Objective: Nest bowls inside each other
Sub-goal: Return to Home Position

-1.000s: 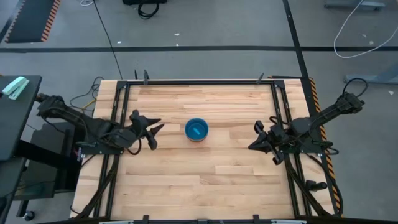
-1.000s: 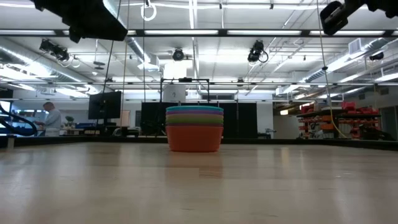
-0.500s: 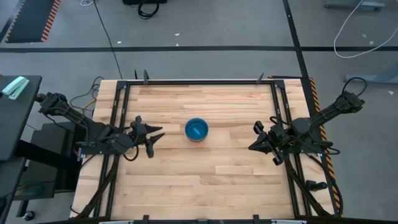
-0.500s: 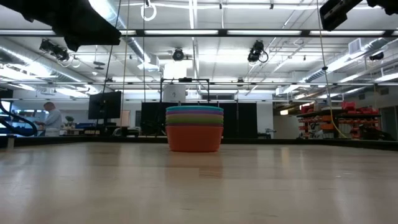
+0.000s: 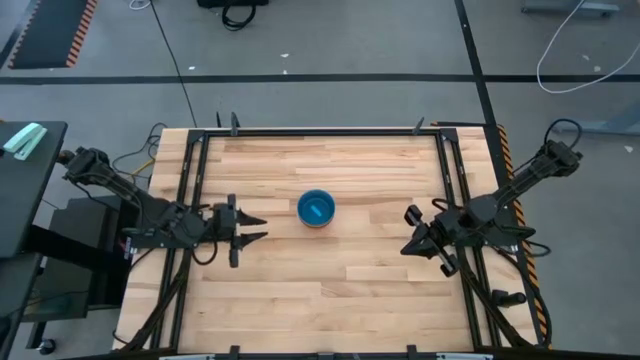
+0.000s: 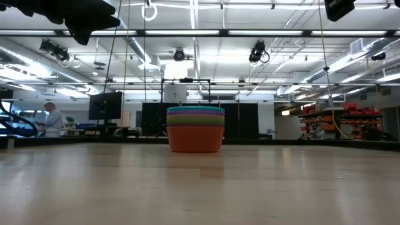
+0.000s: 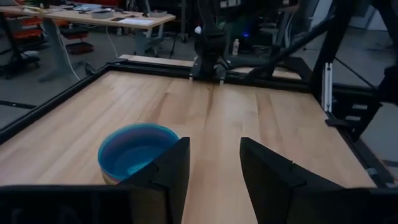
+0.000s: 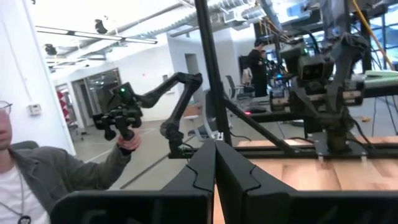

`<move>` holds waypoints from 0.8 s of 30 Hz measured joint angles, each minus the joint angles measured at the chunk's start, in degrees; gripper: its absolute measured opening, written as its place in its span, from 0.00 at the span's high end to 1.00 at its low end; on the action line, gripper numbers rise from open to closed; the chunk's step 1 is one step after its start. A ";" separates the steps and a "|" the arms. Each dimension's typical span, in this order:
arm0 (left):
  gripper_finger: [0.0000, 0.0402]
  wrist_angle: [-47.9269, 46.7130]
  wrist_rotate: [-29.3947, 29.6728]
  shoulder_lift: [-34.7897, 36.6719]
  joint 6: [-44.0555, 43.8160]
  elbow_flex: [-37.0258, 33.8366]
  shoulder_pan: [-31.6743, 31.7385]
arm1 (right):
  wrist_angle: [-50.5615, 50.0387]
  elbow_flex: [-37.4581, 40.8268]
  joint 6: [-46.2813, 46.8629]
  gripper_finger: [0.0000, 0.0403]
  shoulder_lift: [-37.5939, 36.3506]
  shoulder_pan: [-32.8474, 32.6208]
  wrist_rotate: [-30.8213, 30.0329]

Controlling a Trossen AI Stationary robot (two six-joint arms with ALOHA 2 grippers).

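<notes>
Nesting: your bowls stand as one stack, orange at the bottom and blue on top; you can see no bowl standing alone.
Stack place: middle of the worktop, well apart from both arms.
What's left: by my reading, only parking your arms; the stacking looks done.
Left gripper: near the left edge, held above the wood and pointing towards the stack, fingers parted, holding nothing.
Right gripper: near the right edge, also raised, fingers pressed together on nothing.

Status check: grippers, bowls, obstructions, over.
Left gripper open, empty, left of bowl stack. Right gripper shut, empty, off to its right. Bowls nested in one stack, blue on top, orange at bottom. Nothing touching it.
</notes>
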State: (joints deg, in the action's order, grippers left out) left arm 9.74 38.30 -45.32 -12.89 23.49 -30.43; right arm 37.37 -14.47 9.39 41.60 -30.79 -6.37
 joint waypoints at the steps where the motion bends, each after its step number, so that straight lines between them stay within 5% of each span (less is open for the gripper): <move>1: 0.63 0.64 -0.03 0.00 0.22 -0.58 -0.04 | 0.36 -0.01 -0.48 0.96 0.09 -0.19 0.00; 24: 0.63 -1.95 0.48 16.59 8.36 -1.49 0.34 | -11.51 -0.01 -1.58 0.96 -16.70 1.93 0.00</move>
State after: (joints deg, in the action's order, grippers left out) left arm 7.79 38.79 -28.73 -4.53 22.00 -30.09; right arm 25.86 -14.48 7.81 24.89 -28.86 -6.37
